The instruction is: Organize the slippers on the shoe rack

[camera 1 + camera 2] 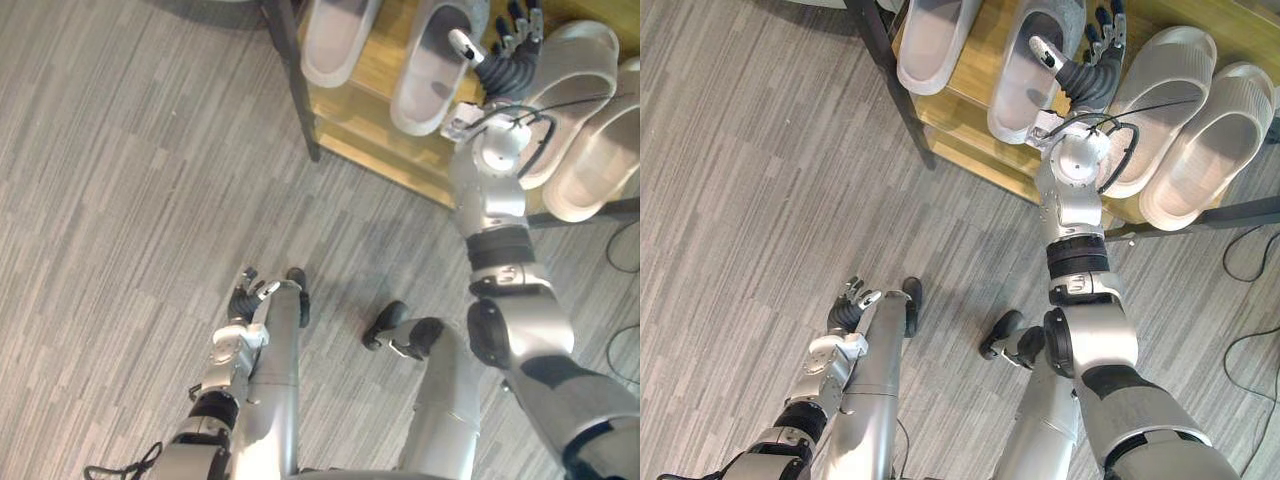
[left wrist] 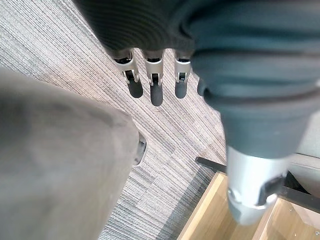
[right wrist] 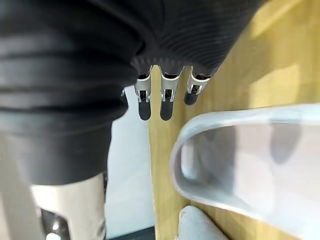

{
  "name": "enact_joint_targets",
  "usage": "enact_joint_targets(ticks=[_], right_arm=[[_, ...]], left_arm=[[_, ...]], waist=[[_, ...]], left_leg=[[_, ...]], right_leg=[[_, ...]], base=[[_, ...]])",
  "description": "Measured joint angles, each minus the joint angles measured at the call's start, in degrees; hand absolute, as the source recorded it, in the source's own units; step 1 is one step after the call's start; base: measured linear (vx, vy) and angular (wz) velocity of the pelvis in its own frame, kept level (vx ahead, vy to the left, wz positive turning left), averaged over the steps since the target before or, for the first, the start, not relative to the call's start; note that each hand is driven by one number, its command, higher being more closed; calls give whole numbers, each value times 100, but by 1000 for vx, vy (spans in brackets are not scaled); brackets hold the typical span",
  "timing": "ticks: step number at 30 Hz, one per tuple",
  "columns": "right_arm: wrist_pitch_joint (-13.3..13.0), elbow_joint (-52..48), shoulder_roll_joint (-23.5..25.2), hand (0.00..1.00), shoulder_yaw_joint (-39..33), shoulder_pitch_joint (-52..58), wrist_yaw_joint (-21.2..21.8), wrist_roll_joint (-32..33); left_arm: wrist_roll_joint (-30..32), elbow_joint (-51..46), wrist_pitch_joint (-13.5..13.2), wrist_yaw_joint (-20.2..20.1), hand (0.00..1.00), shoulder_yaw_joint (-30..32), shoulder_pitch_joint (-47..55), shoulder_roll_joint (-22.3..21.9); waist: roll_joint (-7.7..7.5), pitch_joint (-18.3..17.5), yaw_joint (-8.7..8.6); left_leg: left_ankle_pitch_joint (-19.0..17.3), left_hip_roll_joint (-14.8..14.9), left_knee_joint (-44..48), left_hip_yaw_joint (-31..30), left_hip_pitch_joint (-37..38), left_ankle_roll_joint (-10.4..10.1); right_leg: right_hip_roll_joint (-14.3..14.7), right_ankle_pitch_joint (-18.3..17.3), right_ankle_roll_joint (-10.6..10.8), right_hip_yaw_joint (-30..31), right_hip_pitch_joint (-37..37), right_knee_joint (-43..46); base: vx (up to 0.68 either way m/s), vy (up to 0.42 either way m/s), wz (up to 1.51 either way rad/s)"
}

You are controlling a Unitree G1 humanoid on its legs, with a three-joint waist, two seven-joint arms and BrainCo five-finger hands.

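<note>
Right robot hand (image 1: pixel 1092 66) is up over the wooden shoe rack with the dark metal frame (image 1: pixel 378 75), fingers (image 3: pixel 165 102) straight and spread, holding nothing. Its thumb reaches across the second pale grey rubber slipper (image 1: pixel 1025 85), and the fingers hang over bare wood between that one and the first cream rubber slipper (image 1: pixel 1162 90). All four slippers sit on the top shelf, with the first pale grey rubber slipper (image 1: pixel 932 35) at the robot's left end and the second cream rubber slipper (image 1: pixel 1215 140) at its right. Whether the thumb actually touches the grey one I can't say from here. The step looks like squaring up the grey pair: press flat fingers on the side wall, push it parallel to its mate, and keep it clear of the front edge. Left robot hand (image 1: pixel 248 290) hangs low over the grey striped floor (image 1: pixel 120 200), fingers relaxed and empty.
</note>
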Motion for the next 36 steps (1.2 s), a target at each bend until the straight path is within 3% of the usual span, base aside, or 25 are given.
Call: enact_joint_targets(ticks=[12, 24, 36], right_arm=[[-27, 303, 204, 0, -137, 90, 226, 683], [-158, 522, 232, 0, 166, 92, 711, 1336], [-201, 950, 89, 0, 131, -138, 720, 1563]], left_arm=[[3, 208, 41, 100, 0, 147, 13, -109], [9, 213, 103, 96, 0, 359, 10, -245], [6, 195, 38, 91, 0, 369, -8, -362]], waist=[[10, -253, 47], [11, -253, 85], [26, -260, 137]], left_leg=[[7, -13, -40, -41, -20, -14], [111, -118, -180, -194, -46, -103], [157, -256, -181, -398, -215, -176]], right_leg=[[-12, -37, -39, -66, 11, -14], [-99, -99, -69, -248, 78, -14], [-220, -235, -103, -458, 78, 90]], base=[[0, 2, 0], [-2, 13, 7], [11, 19, 10]])
